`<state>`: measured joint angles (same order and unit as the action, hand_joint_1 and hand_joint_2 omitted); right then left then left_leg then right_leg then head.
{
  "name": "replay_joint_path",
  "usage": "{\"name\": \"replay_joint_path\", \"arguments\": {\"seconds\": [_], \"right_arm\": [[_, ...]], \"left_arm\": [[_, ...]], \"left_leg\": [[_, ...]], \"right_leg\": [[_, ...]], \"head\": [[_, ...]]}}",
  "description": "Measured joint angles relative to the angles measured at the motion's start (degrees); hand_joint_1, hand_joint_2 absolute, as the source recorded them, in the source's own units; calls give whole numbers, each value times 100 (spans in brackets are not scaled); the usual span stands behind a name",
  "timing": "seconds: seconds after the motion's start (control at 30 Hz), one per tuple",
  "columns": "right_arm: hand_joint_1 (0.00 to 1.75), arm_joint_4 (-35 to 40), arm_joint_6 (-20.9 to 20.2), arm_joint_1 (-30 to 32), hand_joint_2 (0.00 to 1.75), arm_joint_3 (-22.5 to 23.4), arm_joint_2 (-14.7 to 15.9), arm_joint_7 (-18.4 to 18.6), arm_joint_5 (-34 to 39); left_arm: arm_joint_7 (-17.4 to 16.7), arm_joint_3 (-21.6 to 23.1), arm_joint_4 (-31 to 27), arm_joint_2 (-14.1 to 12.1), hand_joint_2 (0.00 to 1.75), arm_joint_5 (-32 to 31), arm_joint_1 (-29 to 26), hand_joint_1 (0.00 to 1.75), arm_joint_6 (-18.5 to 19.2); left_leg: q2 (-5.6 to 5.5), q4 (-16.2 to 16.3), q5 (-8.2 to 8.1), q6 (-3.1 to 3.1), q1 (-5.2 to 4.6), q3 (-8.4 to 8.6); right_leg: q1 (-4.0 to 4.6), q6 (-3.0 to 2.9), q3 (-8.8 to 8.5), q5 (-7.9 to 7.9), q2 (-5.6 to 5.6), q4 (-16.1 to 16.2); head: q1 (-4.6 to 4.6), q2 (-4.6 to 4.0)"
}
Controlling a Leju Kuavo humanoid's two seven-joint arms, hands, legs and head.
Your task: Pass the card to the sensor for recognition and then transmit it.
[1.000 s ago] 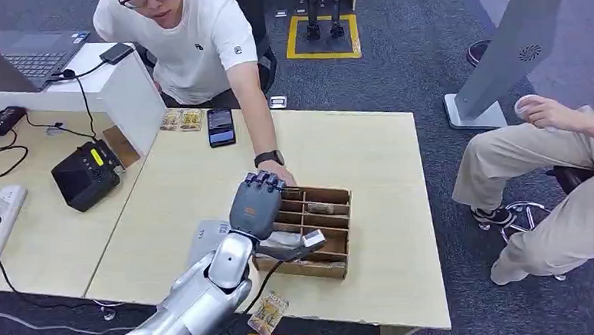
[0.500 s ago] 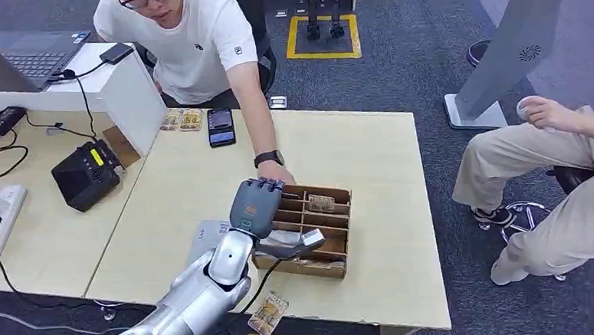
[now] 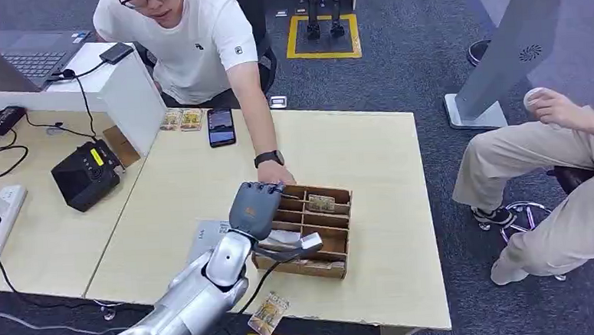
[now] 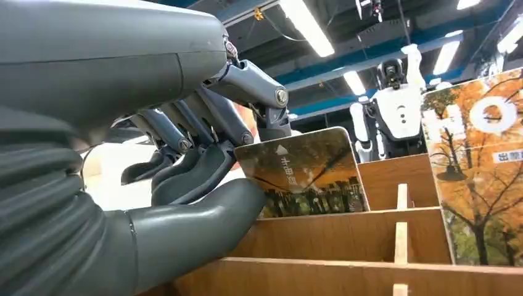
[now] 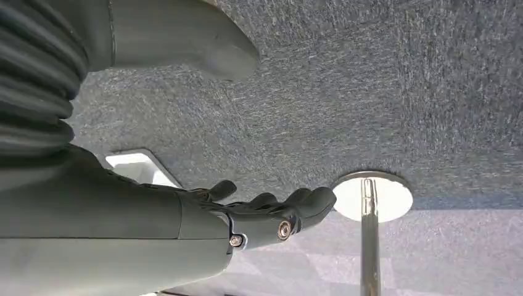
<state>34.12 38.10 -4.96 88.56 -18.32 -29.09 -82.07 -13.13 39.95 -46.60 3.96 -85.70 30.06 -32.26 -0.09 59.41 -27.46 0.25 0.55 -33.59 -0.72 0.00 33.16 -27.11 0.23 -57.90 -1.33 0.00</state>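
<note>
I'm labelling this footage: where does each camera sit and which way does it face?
Head view: high on the robot, looking down at the table; left arm and left hand show.
Left wrist view: behind the left hand, facing the wooden divider box; fingers pinch a card.
Right wrist view: hanging arm, facing carpet; right hand shows.
Head and left wrist views share hand and box.

A divided box (image 3: 336,246) sits near the table's (image 3: 370,164) front edge, right of centre, with a card (image 3: 321,203) in a far compartment. A person's hand (image 3: 276,172) rests at its far left corner. Far behind lies a phone (image 3: 220,127) — a scanner (image 3: 87,175) stands well left, on the neighbouring desk (image 3: 36,227).
</note>
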Motion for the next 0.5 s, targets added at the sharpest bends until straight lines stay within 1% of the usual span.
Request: {"name": "replay_joint_path", "arguments": {"seconds": [0.17,0.5], "right_arm": [[0,0,0,0,175,-2,0,-15,13],[0,0,2,0,175,0,0,4,31]], "left_arm": [[153,-37,-6,-2,175,17,-40,175,-205],[317,-216,-419,-55,175,31,-100,175,-197]], "left_leg": [[0,0,0,0,0,0],[0,0,-1,1,0,-4]], "right_leg": [[0,0,1,0,0,0],[0,0,4,-1,0,0]], "head": [[0,0],[0,0]]}}
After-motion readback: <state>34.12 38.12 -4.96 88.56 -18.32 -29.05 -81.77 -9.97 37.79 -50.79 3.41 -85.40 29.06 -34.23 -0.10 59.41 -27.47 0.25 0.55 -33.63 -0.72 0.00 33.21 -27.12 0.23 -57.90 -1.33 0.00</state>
